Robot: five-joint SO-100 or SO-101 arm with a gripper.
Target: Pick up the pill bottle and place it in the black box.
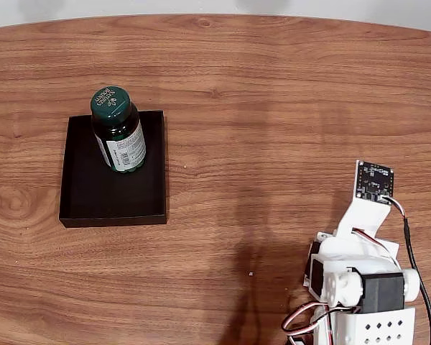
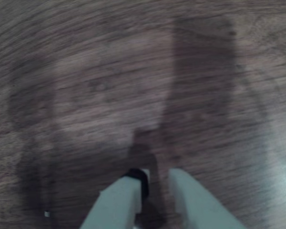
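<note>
Bottle (image 1: 118,129) upright inside black box (image 1: 82,194), far left in the fixed view; gripper (image 2: 155,183) low over bare bench (image 1: 273,108) at near right, narrowly parted, empty.

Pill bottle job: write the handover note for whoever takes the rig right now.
Gripper: empty, fingers a small gap apart, low over bare wood table in the wrist view; that view is blurred. In the fixed view the arm sits folded at lower right, far from the box.
Bottle: upright inside the black box, in its upper half, cap on.
Box: on the table at the left in the fixed view.
Done: bottle is in the box and released.
Left: nothing apparent on the task; probably just park the arm.
</note>
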